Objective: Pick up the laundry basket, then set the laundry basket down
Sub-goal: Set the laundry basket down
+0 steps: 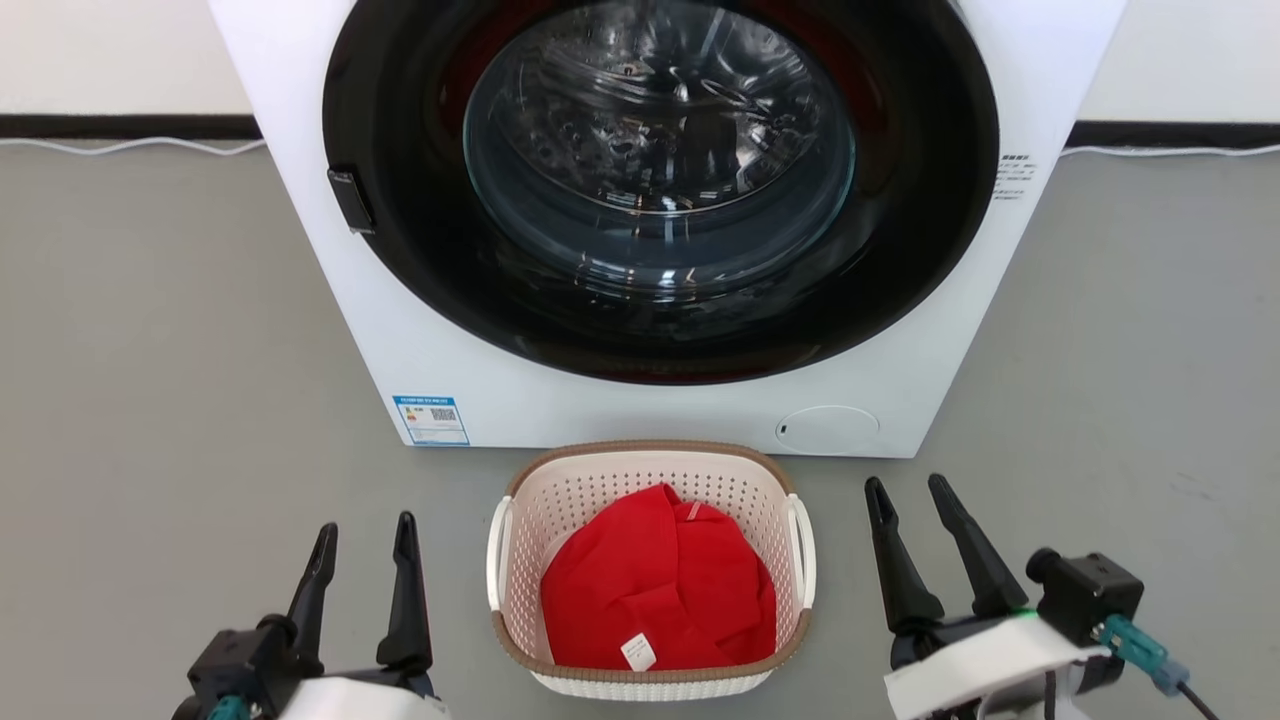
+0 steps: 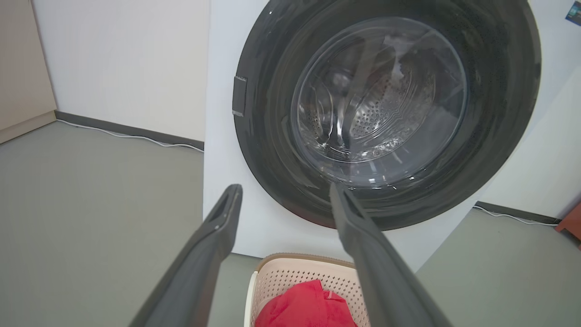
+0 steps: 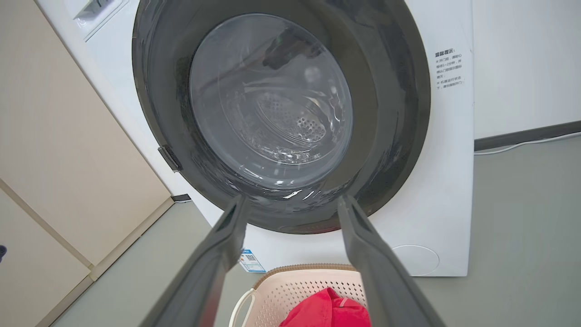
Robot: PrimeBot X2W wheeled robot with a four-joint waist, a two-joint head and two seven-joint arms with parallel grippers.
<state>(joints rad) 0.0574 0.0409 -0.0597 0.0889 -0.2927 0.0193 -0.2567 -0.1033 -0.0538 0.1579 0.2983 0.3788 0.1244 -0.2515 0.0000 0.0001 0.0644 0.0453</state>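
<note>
The laundry basket (image 1: 600,480) is cream-white and perforated, with a brown rim and white side handles. It stands on the grey floor just in front of the washing machine and holds a red garment (image 1: 655,580). My left gripper (image 1: 365,530) hovers open to the basket's left, a gap away from the handle. My right gripper (image 1: 912,490) is open to the basket's right, also apart from it. The left wrist view shows the basket (image 2: 290,277) low between the fingers (image 2: 222,218). In the right wrist view the basket (image 3: 295,286) lies below the open fingers (image 3: 233,227).
A white front-loading washing machine (image 1: 440,330) with a dark round door (image 1: 660,190) stands directly behind the basket. A white cable (image 1: 130,145) runs along the dark baseboard. Beige cabinet panels (image 3: 59,159) stand to the machine's left. Grey floor spreads on both sides.
</note>
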